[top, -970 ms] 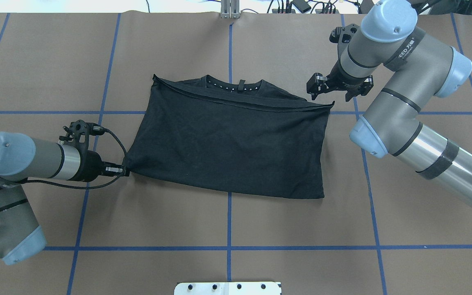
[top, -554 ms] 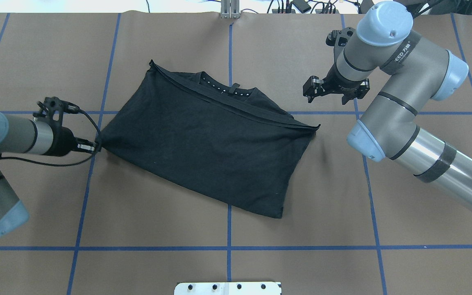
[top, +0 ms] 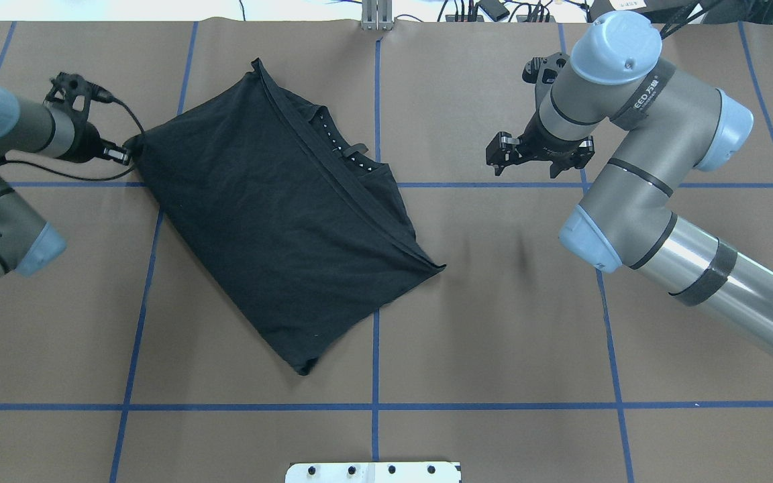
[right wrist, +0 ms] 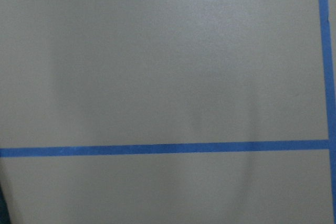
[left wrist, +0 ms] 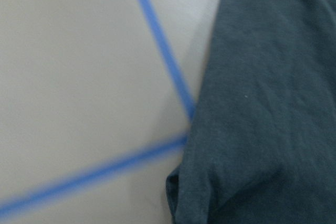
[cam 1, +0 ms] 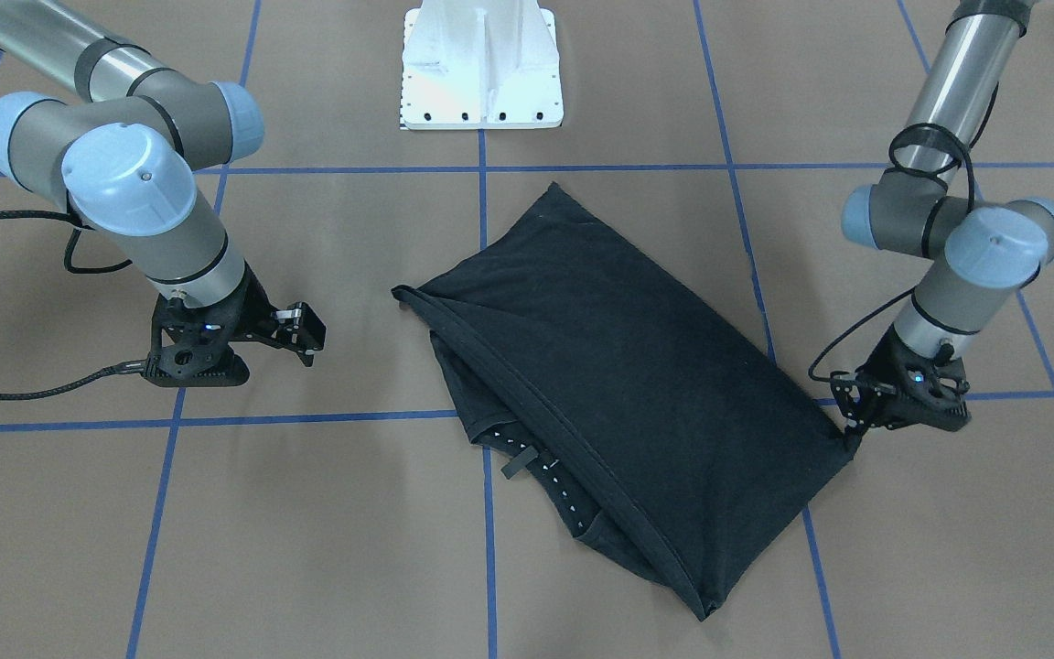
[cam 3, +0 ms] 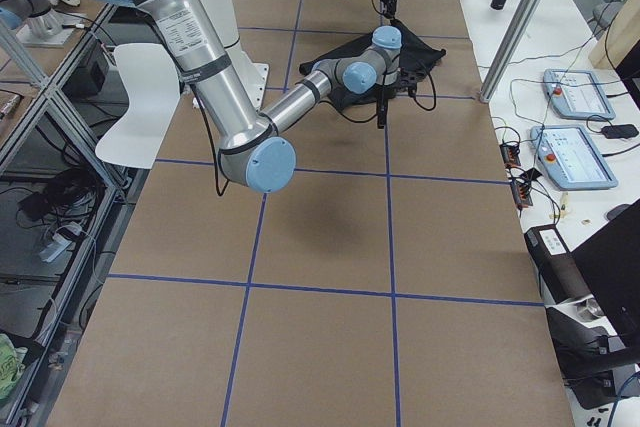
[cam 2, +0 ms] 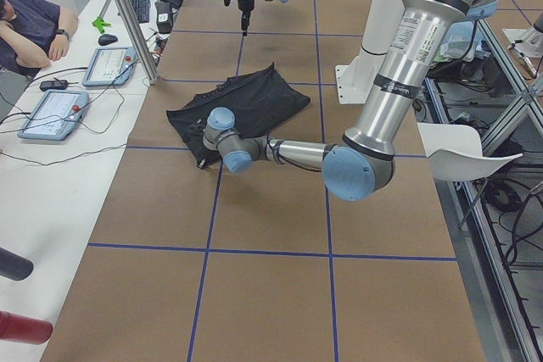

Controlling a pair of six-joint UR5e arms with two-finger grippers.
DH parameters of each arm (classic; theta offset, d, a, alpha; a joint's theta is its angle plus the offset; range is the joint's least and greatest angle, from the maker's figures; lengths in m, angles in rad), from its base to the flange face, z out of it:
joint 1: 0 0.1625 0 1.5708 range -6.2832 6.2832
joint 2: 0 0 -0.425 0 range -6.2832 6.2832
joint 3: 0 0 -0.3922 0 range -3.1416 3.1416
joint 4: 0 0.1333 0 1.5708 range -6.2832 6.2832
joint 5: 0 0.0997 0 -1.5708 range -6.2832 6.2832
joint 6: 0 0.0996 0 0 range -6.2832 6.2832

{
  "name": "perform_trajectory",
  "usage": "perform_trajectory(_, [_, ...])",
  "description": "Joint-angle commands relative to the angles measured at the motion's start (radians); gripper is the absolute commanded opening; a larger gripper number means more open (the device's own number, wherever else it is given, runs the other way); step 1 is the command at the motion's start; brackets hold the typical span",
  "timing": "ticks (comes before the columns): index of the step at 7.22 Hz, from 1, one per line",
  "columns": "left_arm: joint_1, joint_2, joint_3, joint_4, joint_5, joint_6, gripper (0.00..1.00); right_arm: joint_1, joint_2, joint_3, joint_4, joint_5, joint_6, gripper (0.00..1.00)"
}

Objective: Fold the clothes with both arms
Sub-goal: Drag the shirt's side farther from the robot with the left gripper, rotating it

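The folded black cotton T-shirt (top: 272,221) now lies swung further slantwise, corner pinched by the black left gripper (top: 129,155) (the right gripper (top: 539,161) gapes, empty).

Shirt (top: 279,221) lying askew on table (top: 494,335), left of centre, left gripper (top: 130,156) at its far left corner, right gripper (top: 537,161) well apart to its right, base (top: 373,471) at near edge

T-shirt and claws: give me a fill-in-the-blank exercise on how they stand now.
The left claw is shut on a ____ of the T-shirt.
The right claw hangs open and holds ____.
The table under the T-shirt bears ____ lines.
Missing words: corner; nothing; blue.
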Motion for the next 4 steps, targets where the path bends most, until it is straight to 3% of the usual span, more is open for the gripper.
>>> perform_trajectory(1, [-0.038, -0.229, 0.284, -0.004, 0.05, 0.042, 0.0, -0.014, 0.007, -0.001, 0.003, -0.002, 0.014, 1.0])
perform_trajectory(3, [-0.058, -0.255, 0.319, -0.042, 0.054, 0.082, 0.0, -0.018, 0.009, -0.004, 0.006, -0.003, 0.02, 1.0])
perform_trajectory(4, [-0.065, -0.246, 0.306, -0.101, 0.013, 0.087, 0.99, -0.023, 0.018, -0.007, 0.009, -0.003, 0.037, 1.0])
